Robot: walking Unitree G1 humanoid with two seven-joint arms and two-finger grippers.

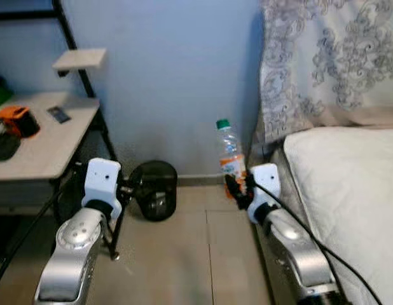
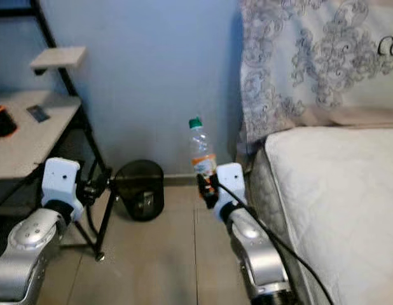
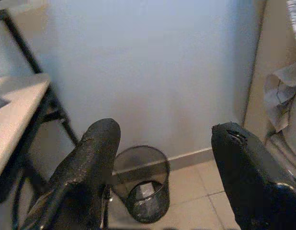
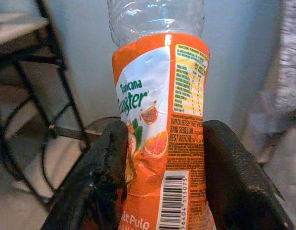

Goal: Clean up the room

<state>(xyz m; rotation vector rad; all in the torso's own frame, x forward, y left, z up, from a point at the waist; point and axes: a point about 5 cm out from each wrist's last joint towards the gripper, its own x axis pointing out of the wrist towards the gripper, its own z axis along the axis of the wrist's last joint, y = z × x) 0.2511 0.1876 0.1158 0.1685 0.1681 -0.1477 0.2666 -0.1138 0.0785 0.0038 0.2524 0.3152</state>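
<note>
My right gripper (image 1: 240,189) is shut on a clear plastic bottle (image 1: 229,152) with an orange label and a green cap, held upright beside the bed. In the right wrist view the bottle's label (image 4: 160,139) sits squeezed between the two black fingers (image 4: 107,167). A black mesh waste bin (image 1: 155,189) stands on the floor by the blue wall, to the left of the bottle. My left gripper (image 1: 128,189) is open with nothing in it, just left of the bin. The left wrist view looks past its fingers (image 3: 90,163) at the bin (image 3: 141,182).
A light desk (image 1: 50,146) on black legs stands at the left, with an orange object (image 1: 17,119) and a small dark device (image 1: 58,114) on it. The bed (image 1: 349,190) with a patterned cover fills the right. Tiled floor (image 1: 184,254) lies between them.
</note>
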